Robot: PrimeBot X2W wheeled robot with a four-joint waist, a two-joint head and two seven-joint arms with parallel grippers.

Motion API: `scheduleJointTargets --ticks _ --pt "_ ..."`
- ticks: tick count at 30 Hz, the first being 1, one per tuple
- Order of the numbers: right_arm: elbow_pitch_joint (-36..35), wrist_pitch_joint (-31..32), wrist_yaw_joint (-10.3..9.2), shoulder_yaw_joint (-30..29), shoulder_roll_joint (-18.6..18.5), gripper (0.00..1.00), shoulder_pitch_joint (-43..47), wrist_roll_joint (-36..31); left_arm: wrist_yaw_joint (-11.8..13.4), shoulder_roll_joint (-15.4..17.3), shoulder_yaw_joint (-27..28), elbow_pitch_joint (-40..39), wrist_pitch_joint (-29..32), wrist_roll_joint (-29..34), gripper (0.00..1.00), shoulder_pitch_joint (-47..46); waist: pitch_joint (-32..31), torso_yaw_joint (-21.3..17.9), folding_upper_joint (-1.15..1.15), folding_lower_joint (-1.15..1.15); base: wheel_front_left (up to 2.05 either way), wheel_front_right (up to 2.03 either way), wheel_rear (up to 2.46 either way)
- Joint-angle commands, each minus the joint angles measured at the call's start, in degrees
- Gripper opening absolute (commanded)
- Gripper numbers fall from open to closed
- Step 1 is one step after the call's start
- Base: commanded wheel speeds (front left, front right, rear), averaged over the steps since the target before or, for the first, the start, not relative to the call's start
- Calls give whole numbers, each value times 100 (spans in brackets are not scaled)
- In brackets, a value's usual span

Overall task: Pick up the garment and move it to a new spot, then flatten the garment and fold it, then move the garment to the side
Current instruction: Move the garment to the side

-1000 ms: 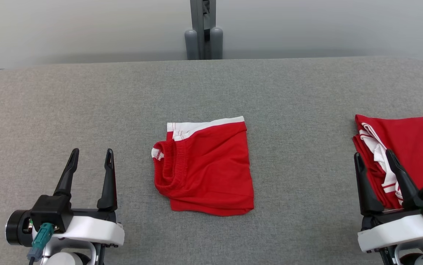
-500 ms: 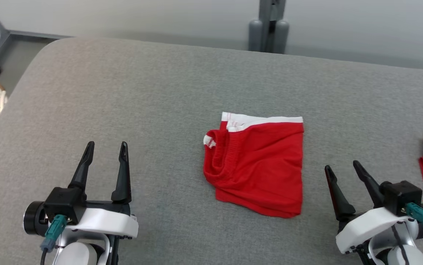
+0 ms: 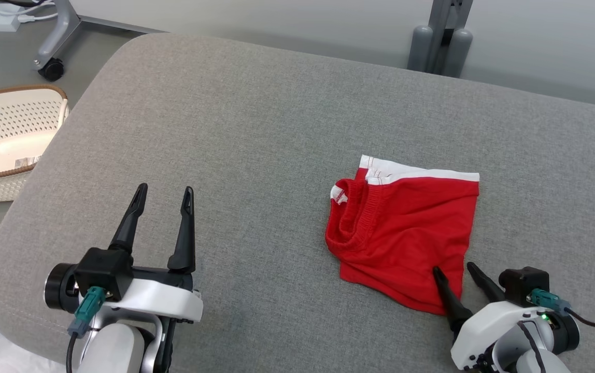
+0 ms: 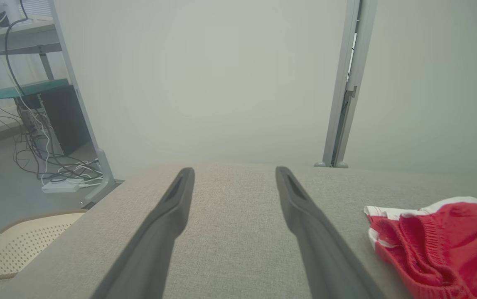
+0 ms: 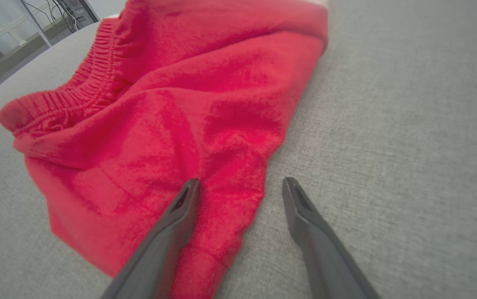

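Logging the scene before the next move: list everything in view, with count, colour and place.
garment: one, red with white trim, folded on the table.
table: one, grey fabric top.
basket: one, cream, on the floor left of the table.
post: one, grey, behind the table's far edge.
wheeled frame leg: one, grey, floor, far left.
left gripper: one, dark fingers, open over bare table.
right gripper: one, dark fingers, open, one finger over the garment's near corner.

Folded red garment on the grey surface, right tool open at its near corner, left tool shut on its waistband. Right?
No: the left tool is open over bare surface, apart from the garment, as the left wrist view shows. The rest holds.
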Motion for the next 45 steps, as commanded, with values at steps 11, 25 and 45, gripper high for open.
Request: scheduleJointTargets --ticks 11,25,45 --pt "172 -248 1 214 -71 0 -293 160 -22 59 -3 33 -73 25 100 -210 41 -420 0 0 0 0 0" --pt "-690 -118 1 441 -830 0 -201 -61 -85 270 -143 -281 82 149 100 -539 404 -2386 0 0 0 0 0" --pt "91 -672 1 -66 -2236 0 -2005 191 -166 360 -425 -381 296 278 100 -1033 961 -3044 0 0 0 0 0"
